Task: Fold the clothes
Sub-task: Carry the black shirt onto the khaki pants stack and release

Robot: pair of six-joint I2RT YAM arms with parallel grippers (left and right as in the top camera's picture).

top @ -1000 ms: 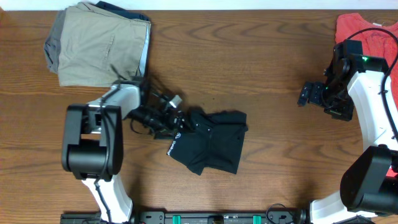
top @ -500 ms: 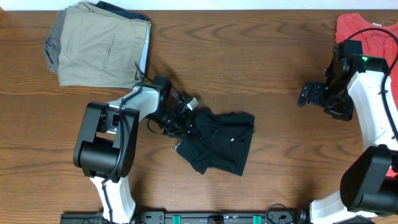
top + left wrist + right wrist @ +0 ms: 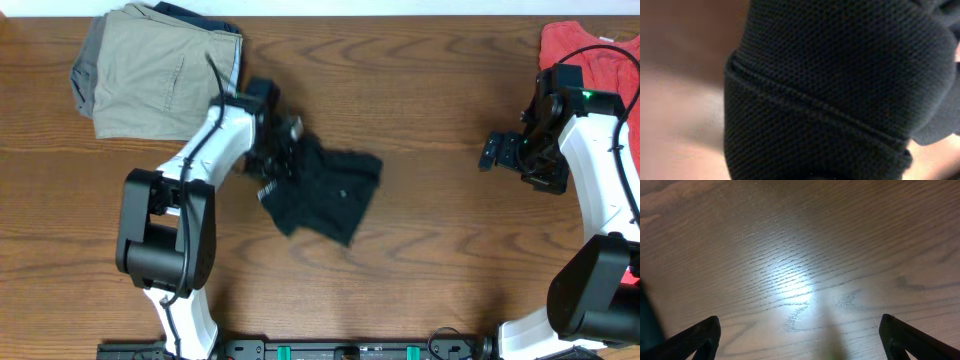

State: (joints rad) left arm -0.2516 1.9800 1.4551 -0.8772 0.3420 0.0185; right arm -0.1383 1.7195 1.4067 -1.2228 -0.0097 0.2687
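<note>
Overhead, the black soft-fabric garment (image 3: 325,195) lies bunched and partly doubled over itself near the middle of the brown wooden bench (image 3: 430,80), its upper-left corner drawn up toward the left gripper (image 3: 283,150). That gripper is closed tight on the corner. The left wrist view bears this out: it is mostly filled by fine black knit (image 3: 830,90) with a stitched hem band running across it, pressed close to the lens, so the jaws themselves cannot be seen. The right gripper (image 3: 492,152) hangs well apart over bare wood at the right side, jaws spread wide and holding nothing, as the right wrist view (image 3: 800,319) confirms. The cloth looks light, limp and stretchy. It will likely sag and slide rather than hold a crease, and a pinch on one corner should drag the rest along in a loose heap. Firmer holds would be the hem or waistband, where the fabric is doubled, ideally at two corners at once so that an edge stays taut. No basket, box or other container is in view. A khaki-beige folded garment (image 3: 160,70) rests on something darker at the upper left, and a coral-red top (image 3: 590,50) lies at the upper right corner.
</note>
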